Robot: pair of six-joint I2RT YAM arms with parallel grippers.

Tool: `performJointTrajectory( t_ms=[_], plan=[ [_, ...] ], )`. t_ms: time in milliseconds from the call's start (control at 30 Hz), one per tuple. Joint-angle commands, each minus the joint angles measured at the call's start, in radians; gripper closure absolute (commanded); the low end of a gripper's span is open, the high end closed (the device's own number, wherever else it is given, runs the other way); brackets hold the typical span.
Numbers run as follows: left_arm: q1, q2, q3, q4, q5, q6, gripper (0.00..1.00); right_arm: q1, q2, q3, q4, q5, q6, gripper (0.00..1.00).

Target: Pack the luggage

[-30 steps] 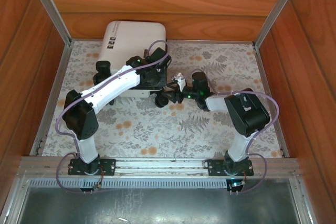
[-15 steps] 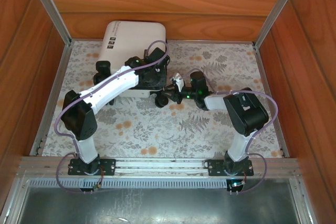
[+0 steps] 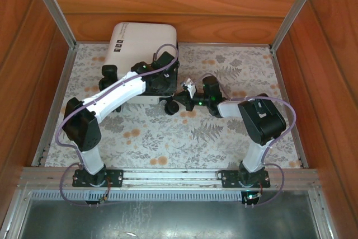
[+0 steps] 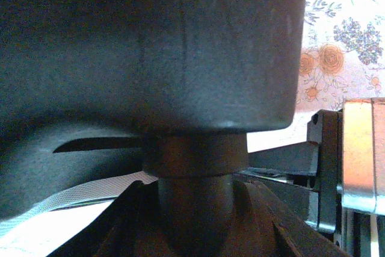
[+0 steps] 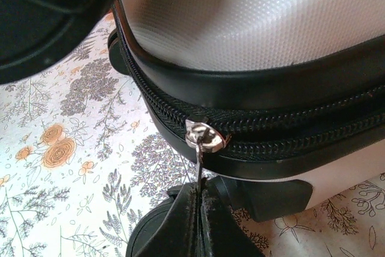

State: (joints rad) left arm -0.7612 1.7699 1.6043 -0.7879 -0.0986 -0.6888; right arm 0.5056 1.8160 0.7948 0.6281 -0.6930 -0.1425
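One luggage (image 3: 144, 38), near end hidden under left arm (image 3: 120, 93). Right pincer (image 5: 198, 200) clamped on one zipper pull (image 5: 201, 138); left pincer (image 3: 164, 82) partly open at a black luggage wheel.

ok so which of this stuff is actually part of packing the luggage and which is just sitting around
Part of the job:
white luggage, far left of the table
its black zipper
zipper pull, pinched in the right gripper
black luggage wheel, close up at the left wrist

Just surroundings:
floral table cover
wooden walls
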Motion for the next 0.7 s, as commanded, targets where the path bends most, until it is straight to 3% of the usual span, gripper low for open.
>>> performJointTrajectory(
  t_ms=[0, 67, 200, 667],
  plan=[
    [0.005, -0.077, 0.002, 0.030, 0.020, 0.003, 1.00, 0.010, -0.009, 0.027, 0.014, -0.033, -0.011, 0.86],
    [0.005, -0.081, -0.008, 0.033, 0.020, 0.002, 1.00, 0.010, -0.009, 0.033, 0.011, -0.048, -0.007, 0.80],
    [0.005, -0.087, -0.021, 0.039, 0.017, 0.000, 1.00, 0.010, -0.003, 0.055, 0.003, -0.073, 0.001, 0.76],
    [0.011, -0.085, -0.043, 0.066, 0.028, 0.000, 1.00, 0.010, 0.016, 0.079, 0.004, -0.153, 0.062, 0.83]
  ],
)
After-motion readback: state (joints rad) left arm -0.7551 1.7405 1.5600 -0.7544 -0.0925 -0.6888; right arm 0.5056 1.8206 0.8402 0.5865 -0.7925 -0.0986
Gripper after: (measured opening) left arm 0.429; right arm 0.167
